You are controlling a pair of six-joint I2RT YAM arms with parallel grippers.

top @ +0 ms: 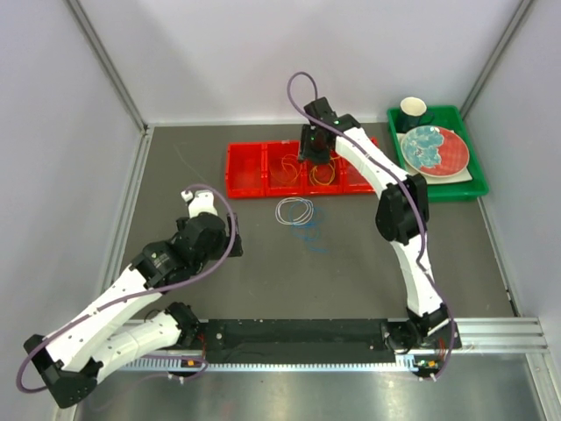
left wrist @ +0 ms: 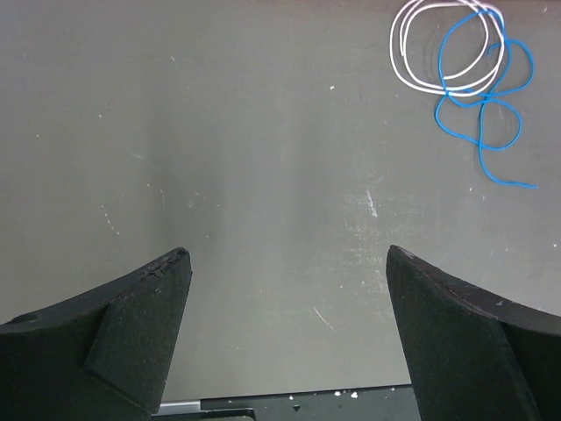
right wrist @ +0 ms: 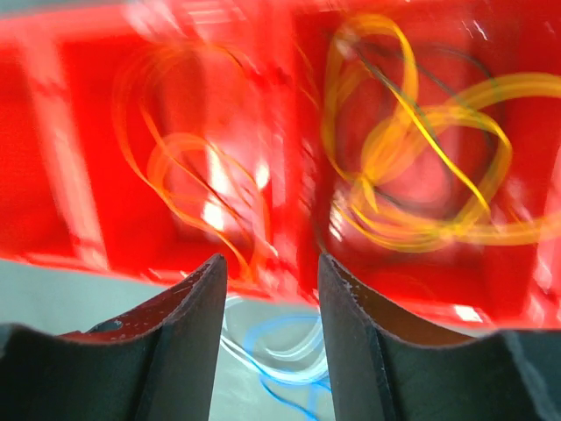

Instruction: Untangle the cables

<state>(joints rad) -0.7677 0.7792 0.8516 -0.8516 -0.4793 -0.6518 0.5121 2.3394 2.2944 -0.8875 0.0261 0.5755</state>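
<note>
So over on the left, the left gripper (top: 195, 196) hangs over bare grey table (top: 175, 289) with its fingers (left wrist: 158, 289) spread wide and nothing between them, just tabletop showing in the gap in its wrist view. Moving in toward the middle, two of the cables lie loose on the table just in front of the red tray (top: 245, 171). One is a white cable (top: 294, 210) coiled into a couple of rounds, and a blue cable (top: 308, 233) sits on its near side. In the left wrist view the blue one (left wrist: 482, 158) clearly crosses over the white coil (left wrist: 396, 53), so those two overlap and touch. The rest of the cables are in the red tray: thin orange loops (top: 287, 165) in the middle compartment and yellow loops (top: 323, 174) in the one to its right. The right wrist view is really smeared, but you can make out the orange loops (right wrist: 175, 167) on one side of a divider, and on the other the yellow loops (right wrist: 412, 175) with a dark wire mixed in. The right gripper (top: 316, 151) is above the tray over those compartments. Its fingers (right wrist: 188, 307) are only partly open, with a narrowish gap, and as far as I can tell nothing is pinched in it. Far right there's a green tray (top: 438, 189) with a red-and-teal plate (top: 434, 149) and a dark cup (top: 414, 109).
</note>
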